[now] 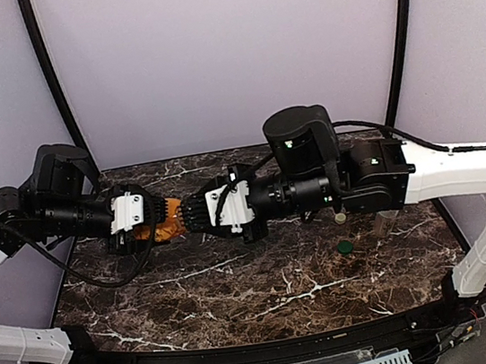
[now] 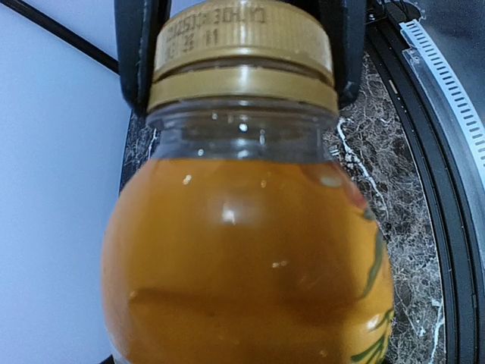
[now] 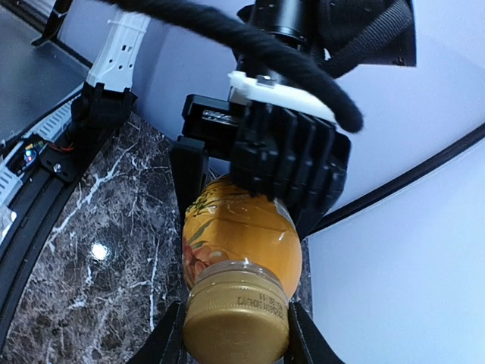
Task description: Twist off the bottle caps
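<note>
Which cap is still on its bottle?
The gold cap, sitting on the orange bottle; the green cap and white cap lie loose on the table.

Soft, even light fills the overhead view; the marble table (image 1: 241, 300) carries only faint shadows and no hard glare. Up close the orange bottle (image 2: 242, 265) looks slightly soft, with small white glints; print on the gold cap (image 2: 242, 38) stays legible. From the right wrist a round glare spot marks the table; the black cable (image 3: 227, 45) nearest that lens blurs.

Marble table (image 1: 242, 302) glossy — plastic bottle (image 2: 250, 258), cap (image 2: 242, 57) smooth
</note>
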Tool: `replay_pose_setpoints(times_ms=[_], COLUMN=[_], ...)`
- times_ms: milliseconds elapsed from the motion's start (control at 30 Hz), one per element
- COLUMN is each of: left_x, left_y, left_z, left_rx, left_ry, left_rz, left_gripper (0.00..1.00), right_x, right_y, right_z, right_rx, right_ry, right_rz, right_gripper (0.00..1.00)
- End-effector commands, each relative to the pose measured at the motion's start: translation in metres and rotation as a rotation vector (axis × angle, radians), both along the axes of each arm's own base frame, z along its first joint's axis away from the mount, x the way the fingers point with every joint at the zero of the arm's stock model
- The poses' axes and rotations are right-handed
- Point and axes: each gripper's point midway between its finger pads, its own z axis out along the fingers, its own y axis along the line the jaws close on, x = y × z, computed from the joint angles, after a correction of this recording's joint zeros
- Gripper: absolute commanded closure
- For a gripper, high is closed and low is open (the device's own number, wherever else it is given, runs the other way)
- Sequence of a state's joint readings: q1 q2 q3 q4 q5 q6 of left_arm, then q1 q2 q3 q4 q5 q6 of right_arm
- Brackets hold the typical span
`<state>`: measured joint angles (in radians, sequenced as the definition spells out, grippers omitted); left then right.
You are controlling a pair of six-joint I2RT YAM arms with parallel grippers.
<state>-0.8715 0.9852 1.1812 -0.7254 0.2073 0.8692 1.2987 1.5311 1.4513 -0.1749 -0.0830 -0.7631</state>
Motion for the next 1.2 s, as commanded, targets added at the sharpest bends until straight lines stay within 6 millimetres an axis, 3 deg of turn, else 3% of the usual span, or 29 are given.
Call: replay_pose_setpoints(times_ms=[0, 133, 167, 200, 300, 333, 467, 567, 700, 767, 900, 1067, 1167], left_x=[-0.025, -0.025, -0.025, -0.024, -0.021, -0.017, 0.004, 0.025, 0.056, 0.068, 0.081, 0.085, 0.086], left_y=[-0.009, -0.008, -0.008, -0.008, -0.008, -0.007, -0.004, -0.004, 0.005, 0.009, 0.016, 0.018, 0.018], left_z=[0.005, 0.004, 0.004, 0.004, 0.004, 0.004, 0.002, 0.012, 0.024, 0.03, 0.039, 0.037, 0.035], left_rx=[-0.046, -0.044, -0.044, -0.045, -0.05, -0.051, -0.051, -0.08, -0.09, -0.092, -0.093, -0.066, -0.056], left_ry=[0.105, 0.103, 0.103, 0.099, 0.084, 0.07, -0.015, -0.134, -0.316, -0.39, -0.483, -0.542, -0.557], left_rz=[-0.097, -0.093, -0.091, -0.089, -0.076, -0.057, 0.029, 0.097, 0.219, 0.273, 0.335, 0.339, 0.339], left_gripper=[0.91, 0.91, 0.91, 0.91, 0.91, 0.91, 0.91, 0.91, 0.91, 0.91, 0.91, 0.91, 0.91], right_x=[0.0, 0.002, 0.003, 0.006, 0.014, 0.017, 0.011, 0.01, 0.031, 0.048, 0.093, 0.095, 0.098], right_y=[0.003, 0.003, 0.003, 0.002, 0.0, -0.001, -0.011, -0.02, -0.029, -0.032, -0.042, -0.027, -0.02], right_z=[-0.021, -0.016, -0.015, -0.013, 0.0, 0.01, 0.038, 0.062, 0.082, 0.08, 0.057, 0.047, 0.042], right_rx=[-0.116, -0.098, -0.087, -0.076, 0.005, 0.055, 0.189, 0.313, 0.456, 0.497, 0.536, 0.474, 0.449], right_ry=[-0.334, -0.354, -0.358, -0.359, -0.316, -0.284, -0.08, 0.159, 0.614, 0.822, 1.15, 1.3, 1.343], right_rz=[0.039, 0.023, 0.012, -0.007, -0.094, -0.127, -0.157, -0.161, -0.216, -0.272, -0.471, -0.419, -0.418], right_gripper=[1.0, 1.0, 0.95, 0.78, 0.12, 0.03, 0.01, 0.01, 0.01, 0.01, 0.01, 0.03, 0.09])
